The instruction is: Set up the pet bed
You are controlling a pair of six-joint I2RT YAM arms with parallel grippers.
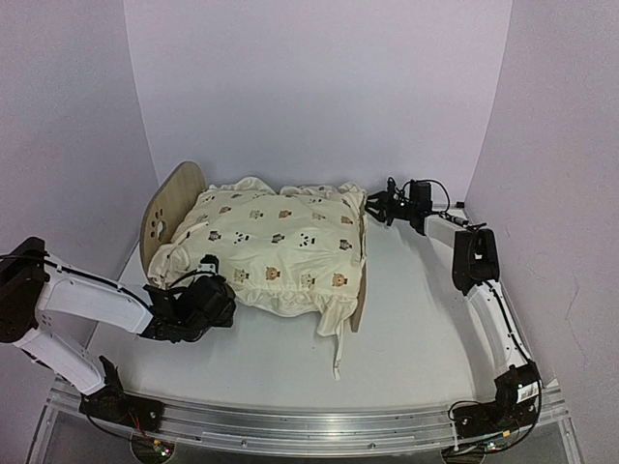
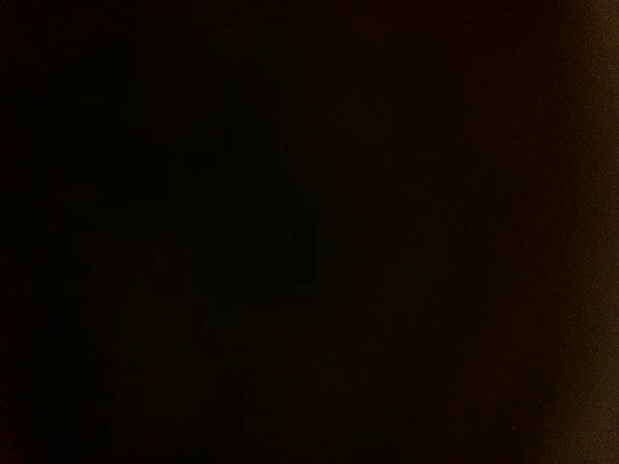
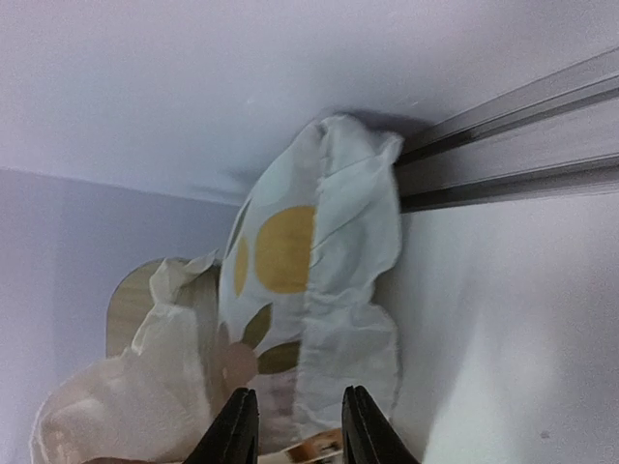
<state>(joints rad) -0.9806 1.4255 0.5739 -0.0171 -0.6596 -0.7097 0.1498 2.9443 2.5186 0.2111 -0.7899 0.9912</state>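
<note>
the small light-wood pet bed (image 1: 170, 215) with its arched, paw-cutout headboard stands left of centre on the white table (image 1: 416, 319), covered by a cream animal-print cushion (image 1: 280, 242) that spills over the footboard (image 1: 360, 307). the left gripper (image 1: 215, 290) is pressed into the cushion's near-left edge; its claw is hidden and its wrist view is black, so i cannot tell its state. the right gripper (image 3: 298, 435) is at the bed's far-right corner, fingers (image 3: 235, 430) apart at the footboard's edge with the cushion's cloth; i cannot tell whether they pinch it.

A cream animal-print cushion (image 1: 280, 242) lies on the pet bed.
</note>
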